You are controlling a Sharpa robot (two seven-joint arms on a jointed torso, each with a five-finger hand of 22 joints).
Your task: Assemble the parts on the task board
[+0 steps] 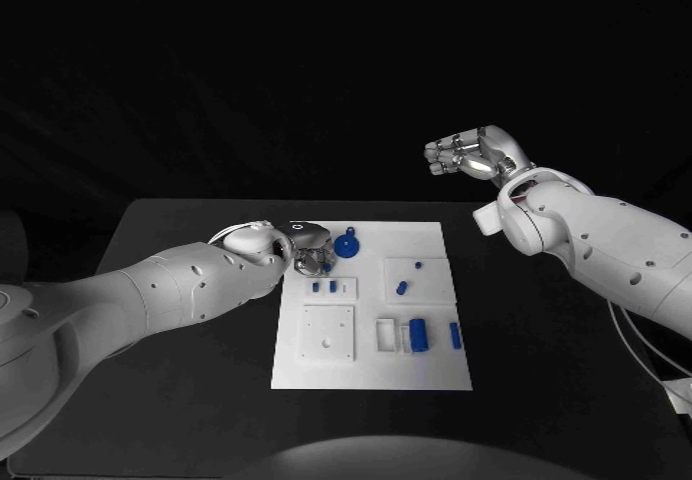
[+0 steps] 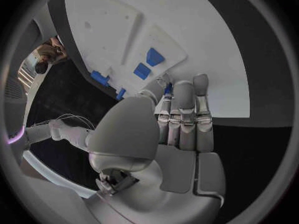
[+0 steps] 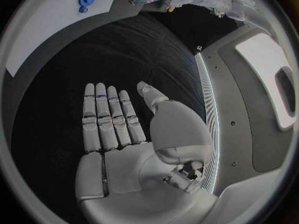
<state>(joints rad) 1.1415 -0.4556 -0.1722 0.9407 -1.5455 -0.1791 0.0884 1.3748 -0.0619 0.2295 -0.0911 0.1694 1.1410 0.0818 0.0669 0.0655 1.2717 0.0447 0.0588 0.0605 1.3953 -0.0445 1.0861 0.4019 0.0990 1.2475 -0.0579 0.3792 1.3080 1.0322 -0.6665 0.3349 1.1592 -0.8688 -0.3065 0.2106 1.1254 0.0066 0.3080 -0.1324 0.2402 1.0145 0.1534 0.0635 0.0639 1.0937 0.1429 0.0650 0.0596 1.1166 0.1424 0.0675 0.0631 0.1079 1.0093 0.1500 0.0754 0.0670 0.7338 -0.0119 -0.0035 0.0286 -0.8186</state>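
The white task board (image 1: pixel 372 355) lies in the middle of the black table. On it are a round blue part (image 1: pixel 346 243) near the far edge and several small blue parts, among them a pair (image 1: pixel 325 287) and a longer one (image 1: pixel 418 335). My left hand (image 1: pixel 310 258) hangs over the board's far left corner, beside the round part, fingers (image 2: pixel 181 109) pointing down at the board (image 2: pixel 206 45). A sliver of blue (image 2: pixel 168 88) shows between thumb and fingers; whether it is held I cannot tell. My right hand (image 1: pixel 469 155) is raised beyond the table's far right, flat and empty (image 3: pixel 115 129).
The board has white raised blocks and recesses (image 1: pixel 329 335) at its near left and a square frame (image 1: pixel 408 277) at its right. Bare black table (image 1: pixel 173 400) lies around the board on all sides.
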